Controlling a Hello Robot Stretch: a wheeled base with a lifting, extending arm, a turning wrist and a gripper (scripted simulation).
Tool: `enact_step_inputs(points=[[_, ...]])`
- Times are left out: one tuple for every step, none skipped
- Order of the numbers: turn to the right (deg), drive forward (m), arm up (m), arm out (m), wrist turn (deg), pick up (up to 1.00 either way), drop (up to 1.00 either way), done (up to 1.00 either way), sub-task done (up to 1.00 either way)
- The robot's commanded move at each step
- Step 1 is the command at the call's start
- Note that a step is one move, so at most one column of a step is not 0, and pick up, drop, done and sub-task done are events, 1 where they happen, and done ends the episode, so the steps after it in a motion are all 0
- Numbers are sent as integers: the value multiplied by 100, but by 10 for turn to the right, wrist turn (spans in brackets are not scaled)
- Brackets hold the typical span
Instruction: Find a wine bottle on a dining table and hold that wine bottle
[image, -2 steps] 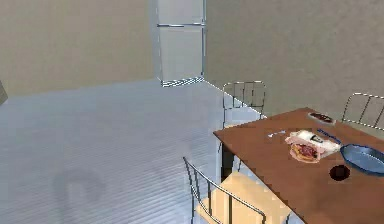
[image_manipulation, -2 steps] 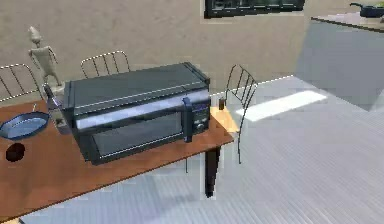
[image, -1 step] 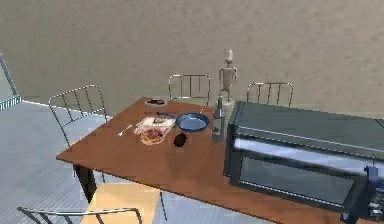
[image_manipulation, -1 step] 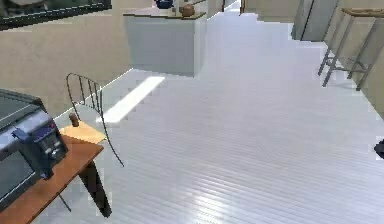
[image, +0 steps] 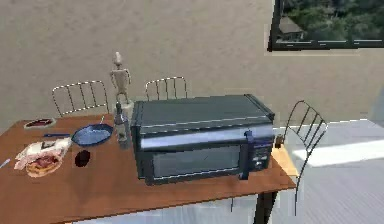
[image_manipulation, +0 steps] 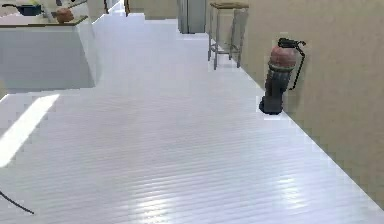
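The table (image: 110, 185) across the lower left of the forward view is brown wood with a smooth, lightly satin top. On it, the microwave (image: 200, 135) has a dark grey, matt metal-looking casing and a glossier door. The chairs (image: 80, 97) behind are thin metal wire. The jointed figure (image: 119, 75) looks like pale bare wood, and the blue pan (image: 92, 133) is shiny. The wall (image: 190, 40) is matt beige.

In the arm side view, the floor (image_manipulation: 170, 140) is pale planking with a soft sheen. At right, the red canister (image_manipulation: 280, 72) looks like smooth painted metal.
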Motion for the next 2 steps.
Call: enact_step_inputs(points=[[0, 45, 0, 0, 0, 0, 0, 0, 0], [-450, 0, 0, 0, 0, 0, 0, 0, 0]])
